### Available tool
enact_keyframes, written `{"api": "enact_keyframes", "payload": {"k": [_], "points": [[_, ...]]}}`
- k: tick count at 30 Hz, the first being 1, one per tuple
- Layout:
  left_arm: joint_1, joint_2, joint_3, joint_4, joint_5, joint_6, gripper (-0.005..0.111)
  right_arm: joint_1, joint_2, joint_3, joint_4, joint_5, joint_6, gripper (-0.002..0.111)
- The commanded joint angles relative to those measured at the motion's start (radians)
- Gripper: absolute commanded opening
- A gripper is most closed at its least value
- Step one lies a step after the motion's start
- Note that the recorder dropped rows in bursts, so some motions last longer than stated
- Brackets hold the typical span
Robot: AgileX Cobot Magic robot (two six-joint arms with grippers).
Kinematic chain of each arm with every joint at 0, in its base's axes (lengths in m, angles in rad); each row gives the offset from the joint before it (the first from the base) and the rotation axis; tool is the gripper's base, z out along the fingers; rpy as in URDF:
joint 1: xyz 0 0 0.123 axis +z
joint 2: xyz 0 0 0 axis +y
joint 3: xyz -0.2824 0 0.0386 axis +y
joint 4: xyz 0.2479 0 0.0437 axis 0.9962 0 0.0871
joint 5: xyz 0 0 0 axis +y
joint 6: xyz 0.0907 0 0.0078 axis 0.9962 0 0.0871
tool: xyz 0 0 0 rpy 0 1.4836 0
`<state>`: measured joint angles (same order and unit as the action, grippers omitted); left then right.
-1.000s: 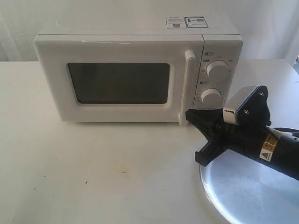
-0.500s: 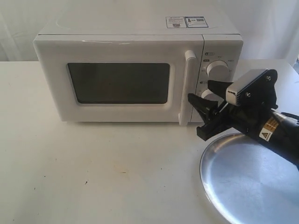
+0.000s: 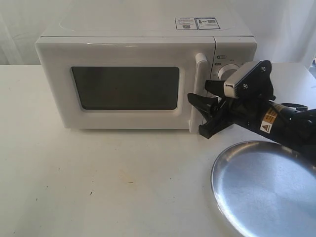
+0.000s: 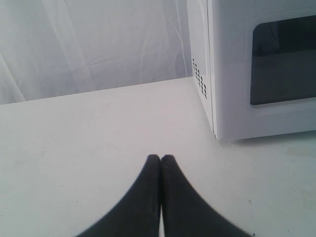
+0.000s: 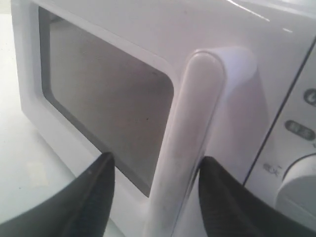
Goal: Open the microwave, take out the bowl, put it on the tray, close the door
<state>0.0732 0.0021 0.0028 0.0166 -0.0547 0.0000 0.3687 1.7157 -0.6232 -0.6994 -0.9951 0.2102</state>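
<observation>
The white microwave (image 3: 128, 84) stands at the back of the table with its door (image 3: 123, 54) shut. My right gripper (image 3: 196, 90) is open at the tall white bar handle (image 3: 199, 74). In the right wrist view the handle (image 5: 190, 128) runs between the two black fingers of the gripper (image 5: 157, 159), with a gap on each side. The silver tray (image 3: 269, 192) lies at the front right, under the right arm. My left gripper (image 4: 161, 157) is shut on nothing, high over the table beside the microwave's (image 4: 232, 69) side wall. The bowl is hidden.
Two round white dials (image 3: 228, 72) sit right of the handle, the lower one hidden behind the right gripper. A white curtain (image 4: 94, 44) hangs behind the table. The left arm does not show in the exterior view.
My right gripper has risen from the tray's edge and moved left toward the microwave, so its open fingers now straddle the door handle. The door stays shut.
</observation>
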Motion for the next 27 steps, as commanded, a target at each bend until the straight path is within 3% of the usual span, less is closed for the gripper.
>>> {"api": "enact_keyframes", "payload": {"k": [1, 4, 7, 11, 18, 27], "points": [[0.0, -0.002, -0.003, -0.008, -0.004, 0.0, 0.0, -0.003, 0.045, -0.064, -0.06, 0.011, 0.057, 0.045], [0.0, -0.002, -0.003, -0.008, -0.004, 0.0, 0.0, -0.003, 0.072, -0.095, -0.064, 0.016, 0.07, 0.035], [0.0, -0.002, -0.003, -0.008, -0.004, 0.0, 0.0, -0.003, 0.08, -0.097, -0.066, 0.005, 0.064, 0.001], [0.0, -0.002, -0.003, -0.008, -0.004, 0.0, 0.0, -0.003, 0.08, -0.097, -0.118, -0.009, 0.064, 0.0], [0.0, -0.002, -0.003, -0.008, -0.004, 0.0, 0.0, -0.021, 0.08, -0.097, -0.481, -0.226, 0.133, 0.0], [0.0, -0.002, -0.003, -0.008, -0.004, 0.0, 0.0, -0.031, 0.072, -0.073, -0.657, -0.226, 0.154, 0.0]]}}
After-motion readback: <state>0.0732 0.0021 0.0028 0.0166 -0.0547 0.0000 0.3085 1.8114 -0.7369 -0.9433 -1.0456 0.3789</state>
